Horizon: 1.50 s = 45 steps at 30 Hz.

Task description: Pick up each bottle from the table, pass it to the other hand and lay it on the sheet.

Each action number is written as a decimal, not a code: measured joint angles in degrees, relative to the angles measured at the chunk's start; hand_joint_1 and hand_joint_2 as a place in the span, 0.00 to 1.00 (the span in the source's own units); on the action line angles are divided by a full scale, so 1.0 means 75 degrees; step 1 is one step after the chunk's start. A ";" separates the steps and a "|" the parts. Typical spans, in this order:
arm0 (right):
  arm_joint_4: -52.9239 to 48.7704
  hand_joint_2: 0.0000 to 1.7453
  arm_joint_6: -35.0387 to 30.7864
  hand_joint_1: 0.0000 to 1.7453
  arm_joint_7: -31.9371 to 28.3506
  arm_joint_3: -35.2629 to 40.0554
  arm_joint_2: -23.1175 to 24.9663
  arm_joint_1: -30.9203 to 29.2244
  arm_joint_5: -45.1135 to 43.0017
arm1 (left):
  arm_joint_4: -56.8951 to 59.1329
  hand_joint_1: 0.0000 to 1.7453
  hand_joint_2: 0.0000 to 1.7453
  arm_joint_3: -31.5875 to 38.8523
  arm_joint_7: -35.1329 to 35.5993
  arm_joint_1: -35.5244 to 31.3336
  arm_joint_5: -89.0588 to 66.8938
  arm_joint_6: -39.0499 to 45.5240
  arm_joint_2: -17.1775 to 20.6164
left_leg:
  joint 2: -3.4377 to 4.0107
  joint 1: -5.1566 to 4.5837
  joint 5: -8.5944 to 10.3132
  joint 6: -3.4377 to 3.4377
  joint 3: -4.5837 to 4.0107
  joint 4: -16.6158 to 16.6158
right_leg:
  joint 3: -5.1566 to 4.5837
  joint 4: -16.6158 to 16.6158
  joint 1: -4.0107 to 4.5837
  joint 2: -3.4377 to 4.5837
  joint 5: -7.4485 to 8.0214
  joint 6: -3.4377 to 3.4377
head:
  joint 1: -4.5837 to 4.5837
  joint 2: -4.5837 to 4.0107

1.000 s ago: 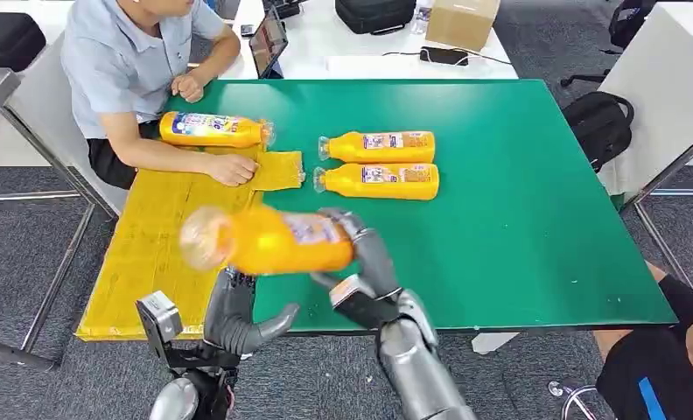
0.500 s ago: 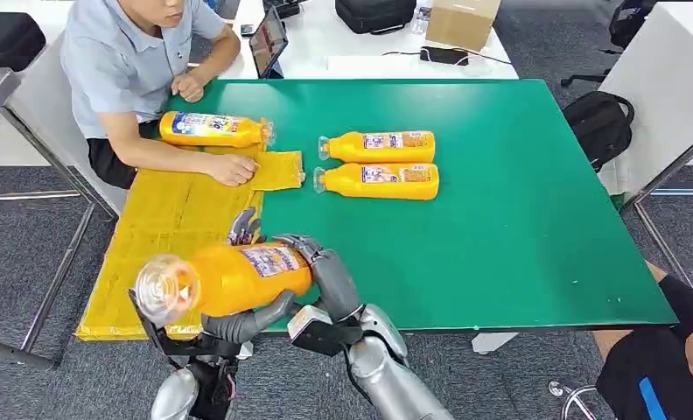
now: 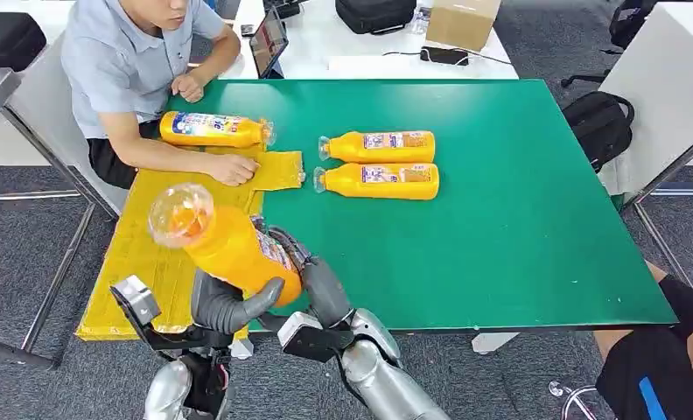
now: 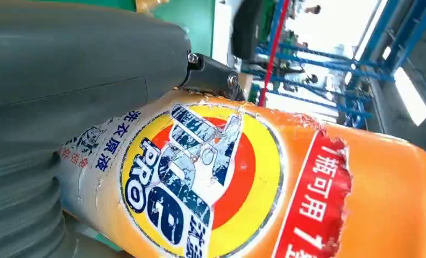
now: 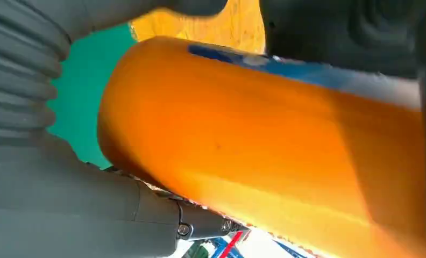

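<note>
An orange bottle is held in the air above the table's near left edge, tilted with its clear cap toward me. Both hands are around its lower body: my left hand cups it from below and my right hand is open on the right. The left wrist view shows its label close up; the right wrist view shows its orange side. The yellow sheet covers the left strip of the green table. One bottle lies at its far end. Two more bottles lie side by side on the green.
A person sits at the far left corner with a hand resting on the sheet. A black backpack sits on the floor to the right. Another person's leg is at the near right. A white table with a box stands behind.
The bottle swung left and tipped up, its cap now pointing toward me. My left hand rose and closed under it while my right hand opened.
</note>
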 measured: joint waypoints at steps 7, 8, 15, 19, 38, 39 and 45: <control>0.0088 0.00 -0.0012 0.00 -0.0020 0.0085 0.0000 -0.0019 0.0023 | 0.0123 1.00 1.00 0.0251 0.0167 -0.0234 0.0155 0.0041 -0.0009 | -0.0001 0.0000 0.0001 -0.0001 -0.0001 0.0000 | 0.0000 0.0000 0.0000 0.0000 0.0000 0.0000 | 0.0000 0.0000; 0.0099 0.00 -0.0012 0.00 -0.0032 0.0085 0.0000 -0.0021 0.0003 | 0.0152 1.00 1.00 0.0297 0.0219 -0.0258 0.0202 -0.0008 -0.0009 | -0.0001 0.0000 0.0001 -0.0001 -0.0001 0.0000 | 0.0001 0.0000 0.0000 0.0000 0.0000 0.0000 | 0.0003 0.0000; 0.0140 0.00 0.0020 0.00 -0.0041 0.0082 -0.0014 0.0018 -0.0315 | 0.0271 1.00 1.00 0.0653 0.0604 -0.0454 -0.0773 -0.0006 0.0044 | -0.0001 0.0000 0.0001 -0.0001 -0.0001 0.0000 | 0.0002 0.0000 0.0000 0.0000 0.0000 0.0000 | 0.0000 0.0000; 0.0102 0.00 -0.0126 0.00 -0.0050 0.0123 -0.0067 0.0227 -0.0571 | 0.0347 1.00 1.00 0.0904 0.0785 -0.0644 -0.2080 0.0488 0.0193 | -0.0003 0.0000 0.0001 -0.0001 -0.0002 0.0000 | 0.0002 0.0001 0.0000 0.0000 0.0000 0.0000 | 0.0009 0.0000; 0.0029 0.00 -0.0163 0.00 -0.0050 -0.0652 -0.0044 0.0468 -0.0609 | 0.0862 1.00 1.00 0.1687 0.2148 -0.1325 -0.8759 0.2308 0.1405 | -0.0001 0.0002 0.0002 -0.0002 -0.0003 0.0000 | -0.0001 0.0003 0.0001 0.0000 0.0000 0.0000 | 0.0000 0.0000; 0.0029 0.00 -0.0152 0.00 -0.0050 -0.0688 -0.0044 0.0473 -0.0603 | 0.0910 0.99 1.00 0.1693 0.2157 -0.1339 -0.8809 0.2320 0.1460 | -0.0001 0.0002 0.0003 -0.0003 -0.0003 0.0000 | -0.0001 0.0003 0.0001 0.0000 0.0000 0.0000 | 0.0000 0.0000; 0.0047 0.00 0.0014 0.00 -0.0050 -0.0763 -0.0029 0.0483 -0.0685 | 0.1295 0.98 1.00 0.1650 0.2539 -0.1562 -1.0067 0.2381 0.1682 | -0.0001 0.0002 0.0004 -0.0004 -0.0003 0.0000 | 0.0000 0.0004 0.0001 0.0000 0.0000 0.0000 | 0.0003 0.0000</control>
